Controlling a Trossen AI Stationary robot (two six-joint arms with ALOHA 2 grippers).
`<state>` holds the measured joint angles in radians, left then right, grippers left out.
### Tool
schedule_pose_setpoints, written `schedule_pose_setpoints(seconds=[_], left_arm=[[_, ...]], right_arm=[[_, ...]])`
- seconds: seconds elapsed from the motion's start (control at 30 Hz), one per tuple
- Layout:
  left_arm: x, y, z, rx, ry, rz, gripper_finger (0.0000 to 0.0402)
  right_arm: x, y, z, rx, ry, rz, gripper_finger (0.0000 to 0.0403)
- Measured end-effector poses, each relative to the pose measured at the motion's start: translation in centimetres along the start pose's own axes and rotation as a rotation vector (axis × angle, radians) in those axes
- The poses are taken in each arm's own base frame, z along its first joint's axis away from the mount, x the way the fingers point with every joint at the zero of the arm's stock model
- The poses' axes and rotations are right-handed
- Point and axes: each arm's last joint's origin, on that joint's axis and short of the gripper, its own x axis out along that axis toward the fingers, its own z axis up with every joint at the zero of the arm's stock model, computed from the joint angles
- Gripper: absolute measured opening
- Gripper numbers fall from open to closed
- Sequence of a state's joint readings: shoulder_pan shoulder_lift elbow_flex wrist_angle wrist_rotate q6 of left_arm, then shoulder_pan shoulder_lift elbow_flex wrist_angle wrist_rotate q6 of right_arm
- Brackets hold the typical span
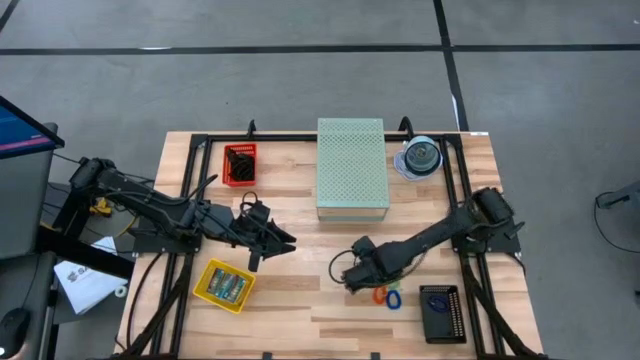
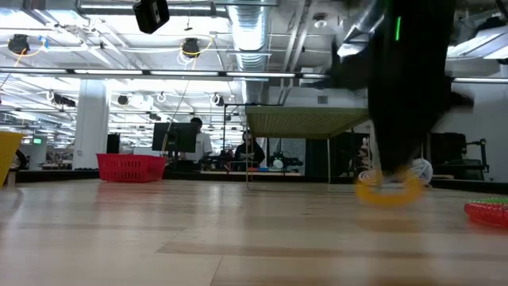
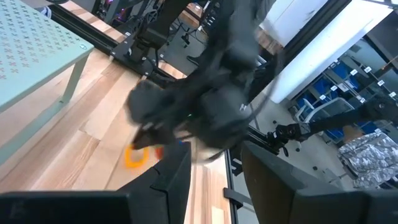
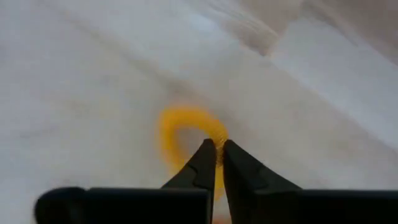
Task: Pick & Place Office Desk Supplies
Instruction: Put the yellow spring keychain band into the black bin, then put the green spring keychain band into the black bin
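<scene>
An orange elastic loop [image 4: 184, 132] lies on the wooden table toward its near right, next to a blue loop [image 1: 394, 299]. It also shows in the high view [image 1: 380, 294] and the low view [image 2: 389, 191]. My right gripper [image 4: 217, 151] is shut on the rim of another, yellow loop. My left gripper [image 3: 214, 180] is open and holds nothing. It hovers left of the table's middle [image 1: 265, 240], beyond the yellow tray [image 1: 225, 285]. My right gripper pinches the yellow loop's band [image 4: 219, 138] between its two fingertips, on the side of the ring nearest the fingers. The fingers come from above, slanting down. The loop hangs at the fingertips down by the table top [image 2: 389, 199]; I cannot tell whether it is lifted clear.
A pale green perforated box [image 1: 352, 170] stands at the far middle, with a clear disc spindle [image 1: 420, 158] to its right and a red basket [image 1: 240, 163] to its left. The yellow tray holds green-blue packets. A black tray [image 1: 440, 312] sits at the near right.
</scene>
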<state>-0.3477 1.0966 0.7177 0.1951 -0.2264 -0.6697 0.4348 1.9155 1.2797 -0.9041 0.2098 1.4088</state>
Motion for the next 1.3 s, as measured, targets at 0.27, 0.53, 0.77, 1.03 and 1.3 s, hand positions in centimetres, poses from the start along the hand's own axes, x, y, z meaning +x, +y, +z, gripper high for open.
schedule_pose_setpoints(seconds=[0.27, 0.53, 0.77, 1.03, 1.3], left_arm=[[0.0, 0.0, 0.0, 0.009, 0.012, -0.015, 0.0136], [0.0, 0.0, 0.0, 0.018, 0.012, -0.016, 0.0136], [0.0, 0.0, 0.0, 0.017, 0.012, -0.016, 0.0136], [0.0, -0.2, 0.2, 0.002, -0.011, -0.031, 0.0136], [0.0, -0.4, 0.5, -0.027, -0.039, -0.053, 0.0136]], right_arm=[[-12.2, -1.1, -4.7, 0.016, 0.022, 0.206, 0.0003], [-16.1, -5.9, -13.3, 0.033, 0.226, -0.029, 0.0001], [-14.7, -7.2, -17.0, 0.059, 0.200, -0.134, 0.0000], [-9.5, -7.6, -18.9, 0.088, 0.160, -0.099, 0.0008], [-9.5, -8.6, -18.9, 0.099, 0.122, -0.127, 0.0134]])
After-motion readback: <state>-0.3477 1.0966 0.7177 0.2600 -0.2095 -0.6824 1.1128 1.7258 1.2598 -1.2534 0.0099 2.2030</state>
